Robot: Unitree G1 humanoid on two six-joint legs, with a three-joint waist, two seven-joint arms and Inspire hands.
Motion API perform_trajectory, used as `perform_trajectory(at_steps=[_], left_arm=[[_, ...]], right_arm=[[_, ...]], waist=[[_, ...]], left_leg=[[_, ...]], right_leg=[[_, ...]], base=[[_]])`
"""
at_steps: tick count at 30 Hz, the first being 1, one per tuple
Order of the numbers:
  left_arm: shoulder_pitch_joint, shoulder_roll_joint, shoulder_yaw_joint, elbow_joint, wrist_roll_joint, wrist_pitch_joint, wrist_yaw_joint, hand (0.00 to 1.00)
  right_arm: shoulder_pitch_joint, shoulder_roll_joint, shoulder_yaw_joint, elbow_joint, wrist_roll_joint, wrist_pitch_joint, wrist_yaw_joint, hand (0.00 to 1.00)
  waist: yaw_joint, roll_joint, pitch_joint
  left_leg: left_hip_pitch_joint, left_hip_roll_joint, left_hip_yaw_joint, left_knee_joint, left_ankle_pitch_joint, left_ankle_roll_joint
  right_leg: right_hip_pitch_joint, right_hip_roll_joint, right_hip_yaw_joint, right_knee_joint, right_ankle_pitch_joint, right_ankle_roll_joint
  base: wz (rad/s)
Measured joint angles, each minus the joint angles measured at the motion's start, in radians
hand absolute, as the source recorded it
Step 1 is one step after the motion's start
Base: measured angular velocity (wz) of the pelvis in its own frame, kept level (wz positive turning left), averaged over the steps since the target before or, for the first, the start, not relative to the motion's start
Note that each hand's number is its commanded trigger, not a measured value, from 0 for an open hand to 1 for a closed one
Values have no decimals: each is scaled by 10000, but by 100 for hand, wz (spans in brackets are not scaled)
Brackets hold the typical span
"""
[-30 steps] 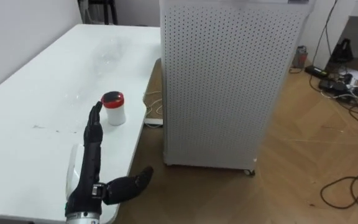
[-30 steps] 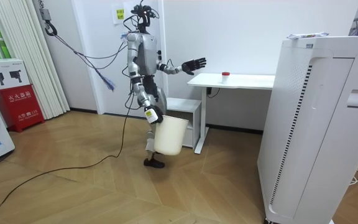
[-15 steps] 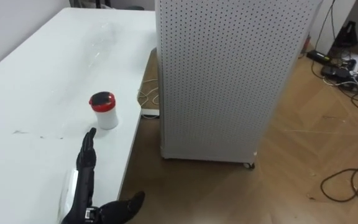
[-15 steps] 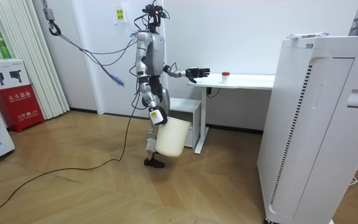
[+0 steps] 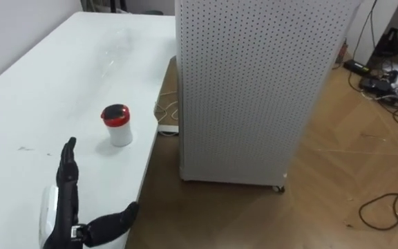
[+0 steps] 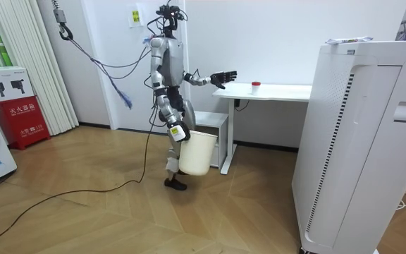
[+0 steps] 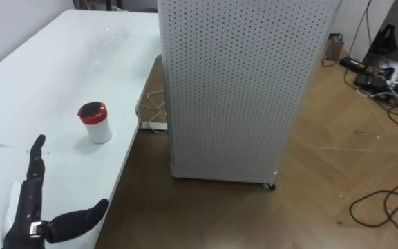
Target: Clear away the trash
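The robot's left hand (image 5: 65, 207) hung low over the near end of the white table (image 5: 40, 90), at the far left. Its fingers were straight and close together, pointing away along the table top, and the thumb stuck out to the right. It held nothing. A little ahead of the fingertips and to their right stood the small white jar (image 5: 117, 125) with a red lid. It was upright on the table, near the table's right edge, and there was a gap between it and the hand. To the right of the table stood a big white box (image 5: 254, 90) full of tiny holes, sitting on the wooden floor (image 5: 337, 173). Further right, dark cables (image 5: 382, 83) lay in a messy bunch on the floor. In the room view, a red box (image 6: 13, 106) and long pale curtains (image 6: 34, 63) were at the room view's left. Next came the robot, standing up straight at the end of the table, with its left arm stretched out over the table's end. Its right hand (image 6: 177, 132) hung down by its leg, and a white bin (image 6: 194, 153) hung from it, tipped a little. I could not tell how that hand gripped the bin.
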Motion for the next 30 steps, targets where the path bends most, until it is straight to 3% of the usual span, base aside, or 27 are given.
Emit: perform_trajectory(at_steps=[1,2,4,6,7,8,9,10,11,12,14,17,21,22,24,26,27,28,29,30], left_arm=[[47,1,14,0,10,3,0,0],[101,-9,31,2,9,4,-2,0],[-11,-10,60,40,-57,-5,-1,0],[-56,-33,67,165,-211,-21,25,0],[-25,-32,67,202,-202,-20,11,0],[-24,-67,65,200,-204,-25,15,0],[-18,-70,66,206,-201,-24,23,0],[-20,-84,70,211,-167,-24,25,0],[-21,-114,60,209,-162,-26,26,0],[-20,-139,47,209,-163,-26,25,0],[-17,-185,47,186,-139,-29,23,0],[-17,-186,104,182,-172,-45,-14,0],[-79,-193,109,160,-184,-47,-141,0],[-86,-210,86,159,-177,-49,-150,0],[-194,-212,74,147,-171,-49,-135,0],[-373,-220,49,152,-148,-51,-70,0],[-376,-219,26,152,-142,-51,-58,0],[-363,-214,-37,163,-145,-50,-40,0],[-363,-203,-68,164,-165,-50,-40,0],[-367,-204,-69,163,-187,-52,21,0]], right_arm=[[86,-13,-43,26,-4,3,-10,100],[197,-11,-117,21,-11,3,-19,100],[228,-12,-325,21,76,5,-43,100],[191,-53,-464,12,64,5,-119,100],[225,-78,-426,30,80,0,-127,100],[288,-61,-343,81,214,8,-227,100],[310,-44,-256,114,302,12,-293,100],[313,-42,-162,124,442,23,-355,100],[277,-33,-147,113,491,22,-392,100],[271,-38,-154,102,518,7,-403,100],[283,-65,-160,128,364,9,-453,100],[285,-24,-159,131,278,16,-503,100],[282,-42,-119,30,81,69,-516,100],[263,-46,-82,-43,46,124,-516,100],[271,-37,-65,-281,25,136,-569,100],[241,-23,-56,-334,9,132,-706,100],[236,-38,-57,-333,-36,131,-719,100],[264,-72,-50,-331,3,116,-719,100],[296,-78,-52,-325,63,97,-718,100],[283,-89,-53,-322,114,99,-718,100]], waist=[[10,110,-20],[-74,26,25],[-272,23,37],[-101,0,38],[-83,-16,37],[-91,-61,24],[-90,-99,10],[-100,-139,-21],[-115,-226,-45],[-112,-261,-58],[123,-283,-98],[143,-402,-131],[210,-624,-120],[223,-670,-101],[226,-619,-96],[195,-657,-46],[197,-614,-32],[241,-488,-29],[249,-415,-27],[297,-267,-48]], left_leg=[[-505,3,-182,1021,119,-49],[-792,-41,-348,1505,211,-102],[-1457,-144,-433,1195,139,-41],[-2161,-347,-404,289,266,-97],[-2386,-396,-446,-933,691,-167],[-2582,-465,-460,-2081,1404,-101],[-2593,-505,-459,-2473,1784,-61],[-2522,-567,-415,-2810,2387,6],[-2495,-637,-317,-2962,2647,139],[-2498,-667,-296,-2970,2696,186],[-2471,-746,-315,-2792,3184,571],[-2441,-956,-183,-2474,2808,715],[-2210,-1490,116,-1855,1866,986],[-2135,-1606,216,-1641,1570,1080],[-2135,-1647,353,-1088,1111,1215],[-1916,-1797,399,-561,523,1402],[-1795,-1797,391,-493,369,1439],[-1542,-1774,307,-497,156,1484],[-1405,-1766,219,-534,90,1505],[-1240,-1755,59,-685,17,1534]], right_leg=[[93,78,10,196,-161,-75],[180,77,26,357,-307,-109],[182,46,-82,537,-520,-170],[116,-58,-89,694,-627,-213],[112,-79,-133,725,-706,-192],[156,-106,-214,833,-862,-164],[153,-144,-239,933,-949,-92],[111,-210,-280,1119,-1135,47],[27,-293,-265,1203,-1236,125],[20,-326,-249,1184,-1264,155],[191,-389,-261,987,-1370,249],[467,-656,-309,859,-1583,394],[944,-1290,-258,1174,-2222,734],[901,-1504,-343,1770,-2328,907],[502,-1843,-682,3370,-2292,1013],[44,-2284,-793,5252,-1869,1491],[-62,-2339,-828,5595,-1638,1567],[-154,-2386,-869,6075,-1047,1647],[-164,-2402,-933,6208,-806,1685],[-352,-2416,-953,6313,-824,1742]], base=[[-7],[17],[32],[-11],[-12],[4],[18],[15],[10],[-7],[-20],[3],[0],[0],[8],[22],[11],[0],[0],[0]])
